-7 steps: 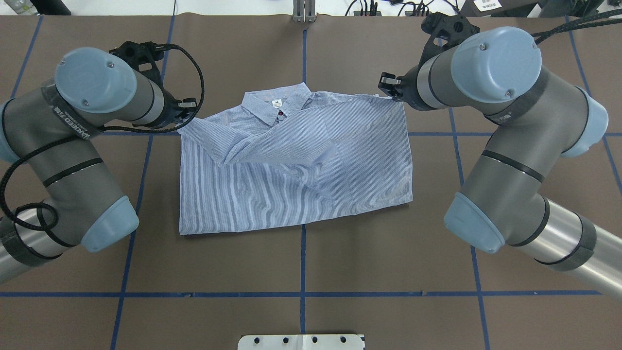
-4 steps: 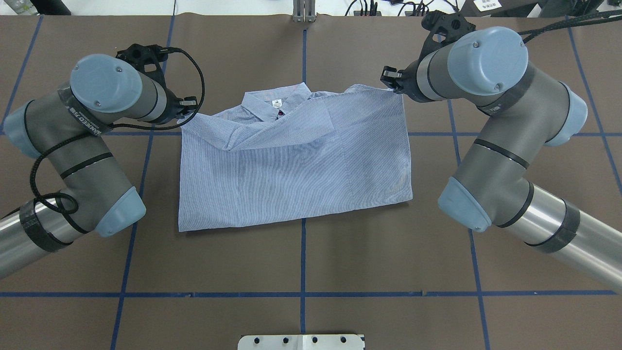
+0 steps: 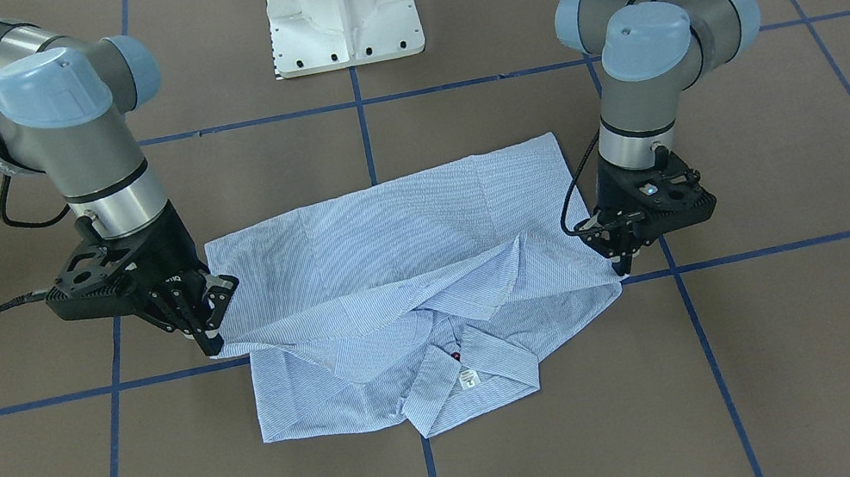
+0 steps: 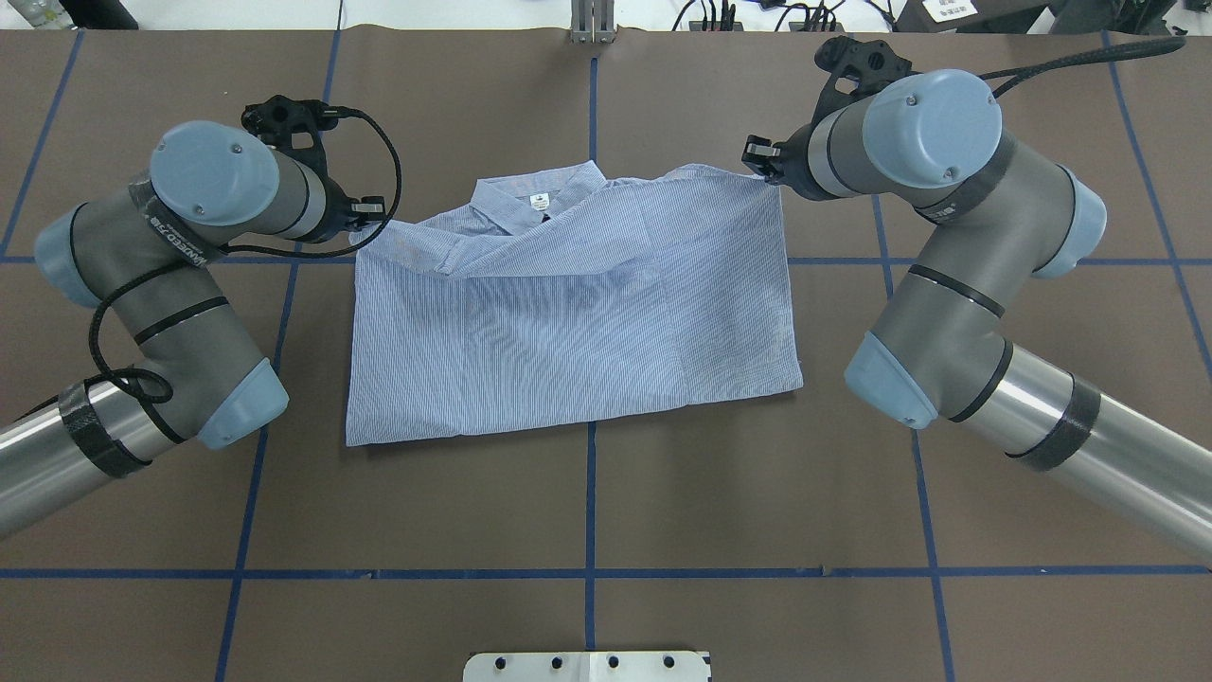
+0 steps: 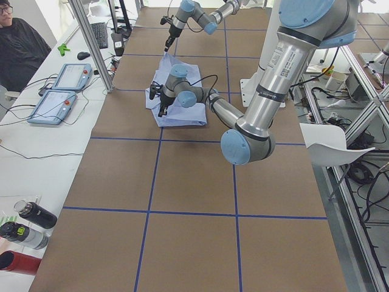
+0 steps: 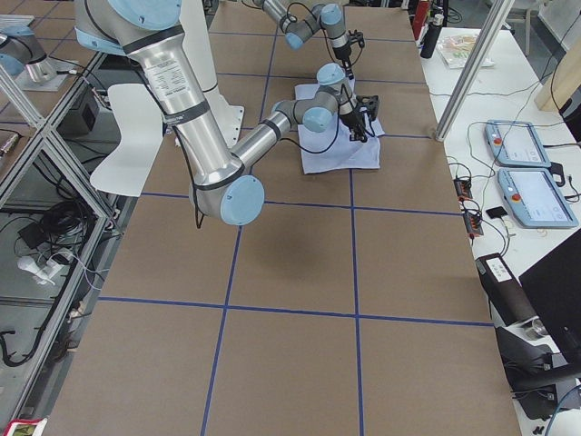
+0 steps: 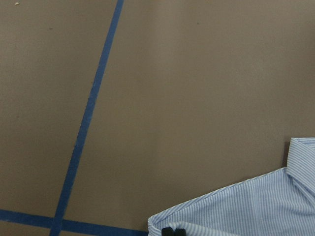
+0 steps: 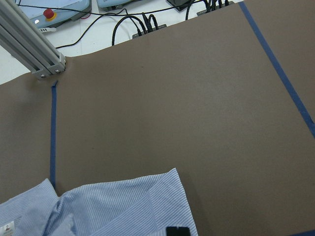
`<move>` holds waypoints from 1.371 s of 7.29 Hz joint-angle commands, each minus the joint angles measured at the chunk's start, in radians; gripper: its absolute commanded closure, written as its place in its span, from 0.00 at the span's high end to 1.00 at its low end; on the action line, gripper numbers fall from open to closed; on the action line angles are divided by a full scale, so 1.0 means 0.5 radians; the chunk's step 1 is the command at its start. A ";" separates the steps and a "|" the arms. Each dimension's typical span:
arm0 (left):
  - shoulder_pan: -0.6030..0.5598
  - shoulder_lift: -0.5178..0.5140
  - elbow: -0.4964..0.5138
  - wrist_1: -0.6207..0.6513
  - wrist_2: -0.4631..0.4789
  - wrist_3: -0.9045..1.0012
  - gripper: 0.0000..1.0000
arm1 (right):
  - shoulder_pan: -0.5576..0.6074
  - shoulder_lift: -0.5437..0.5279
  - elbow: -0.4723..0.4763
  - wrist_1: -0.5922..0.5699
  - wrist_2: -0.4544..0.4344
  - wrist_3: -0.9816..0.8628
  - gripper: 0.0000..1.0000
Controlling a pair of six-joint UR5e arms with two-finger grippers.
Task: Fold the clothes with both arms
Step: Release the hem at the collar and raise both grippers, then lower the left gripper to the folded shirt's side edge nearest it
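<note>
The light blue striped shirt (image 4: 568, 322) lies on the brown table, its lower part folded up over the chest. The collar (image 4: 535, 199) with its white neck label peeks out at the far edge; in the front view it is nearest the camera (image 3: 462, 376). My left gripper (image 4: 367, 220) is shut on the folded layer's left corner, also seen in the front view (image 3: 621, 267) and the left wrist view (image 7: 172, 230). My right gripper (image 4: 762, 169) is shut on the right corner (image 3: 209, 342). Both corners are held low, near the shoulders.
The white pedestal base (image 3: 342, 4) stands on the robot's side of the table. An aluminium post (image 4: 592, 24) rises at the far edge. Teach pendants (image 5: 61, 91) and bottles (image 5: 27, 225) lie on the side bench, where a person (image 5: 18, 48) sits. Blue tape lines (image 4: 589, 530) cross the table.
Both grippers carried the folded layer a little farther toward the collar and lower. The raised fold has flattened over the chest and now covers more of the collar area.
</note>
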 commanded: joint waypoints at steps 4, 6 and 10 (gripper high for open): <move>-0.039 -0.003 -0.010 -0.014 -0.059 0.191 0.46 | 0.064 0.104 -0.185 0.021 0.110 -0.092 0.96; -0.253 0.015 -0.019 -0.060 -0.496 0.521 1.00 | 0.094 0.252 -0.320 -0.001 0.213 -0.086 1.00; -0.316 0.272 -0.297 -0.069 -0.783 0.566 1.00 | 0.272 0.240 -0.323 -0.172 0.588 -0.347 1.00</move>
